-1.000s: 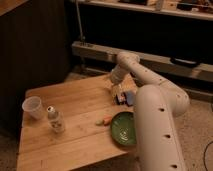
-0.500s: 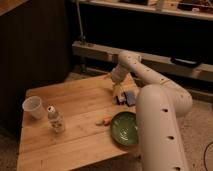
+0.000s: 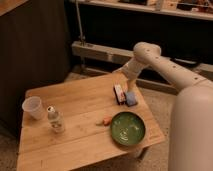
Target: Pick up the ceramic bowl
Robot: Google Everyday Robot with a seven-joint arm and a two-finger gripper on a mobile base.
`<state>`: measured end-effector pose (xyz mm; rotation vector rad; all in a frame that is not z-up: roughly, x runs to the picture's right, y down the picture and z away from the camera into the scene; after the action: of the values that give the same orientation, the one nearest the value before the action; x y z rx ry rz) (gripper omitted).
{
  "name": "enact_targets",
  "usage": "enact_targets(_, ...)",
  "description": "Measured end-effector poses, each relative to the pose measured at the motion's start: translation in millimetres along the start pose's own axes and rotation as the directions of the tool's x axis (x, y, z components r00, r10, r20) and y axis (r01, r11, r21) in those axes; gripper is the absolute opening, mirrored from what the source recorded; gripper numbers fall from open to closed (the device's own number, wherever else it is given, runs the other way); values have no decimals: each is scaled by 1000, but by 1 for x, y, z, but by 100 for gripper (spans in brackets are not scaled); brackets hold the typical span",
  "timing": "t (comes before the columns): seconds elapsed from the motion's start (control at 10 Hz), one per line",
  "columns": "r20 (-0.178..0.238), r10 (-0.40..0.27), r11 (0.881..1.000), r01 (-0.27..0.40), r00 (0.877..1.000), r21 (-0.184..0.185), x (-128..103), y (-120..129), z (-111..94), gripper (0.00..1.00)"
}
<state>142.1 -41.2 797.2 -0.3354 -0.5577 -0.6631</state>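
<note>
I see the ceramic bowl [image 3: 127, 128] resting on the wooden bench [image 3: 75, 95], opening up, with nothing touching it. The gripper [image 3: 125, 89] hangs beyond the bowl, over the far part of the bench and well apart from the bowl's rim. Its jaws are spread wide and have hold of nothing.

Right under the gripper, just beyond the bowl, a dark-and-white block [image 3: 119, 94] and a blue pad [image 3: 131, 98] lie side by side. I cannot tell whether the jaws touch either one. The white arm [image 3: 155, 62] comes down to the gripper from above and to the right of the bowl.

A small orange piece [image 3: 106, 120] lies just left of the bowl, close to its rim. Farther left of the bowl a clear bottle [image 3: 55, 120] stands upright, and past that, farthest from the bowl, sits a translucent white cup [image 3: 33, 107].
</note>
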Motion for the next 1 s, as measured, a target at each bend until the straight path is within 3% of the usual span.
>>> enact_targets(0.1, 4, -28, 1000, 28, 1000, -7, 0, 15, -14, 80)
enact_targets(0.3, 58, -103, 993, 105, 993, -46, -2, 54, -34, 80)
enact_targets(0.6, 146, -167, 981, 179, 975, -72, -1, 116, -26, 80)
enact_targets(0.8, 207, -233, 964, 253, 950, -77, -15, 139, -18, 80)
enact_targets(1.0, 226, -239, 961, 263, 944, -83, -17, 146, -18, 80)
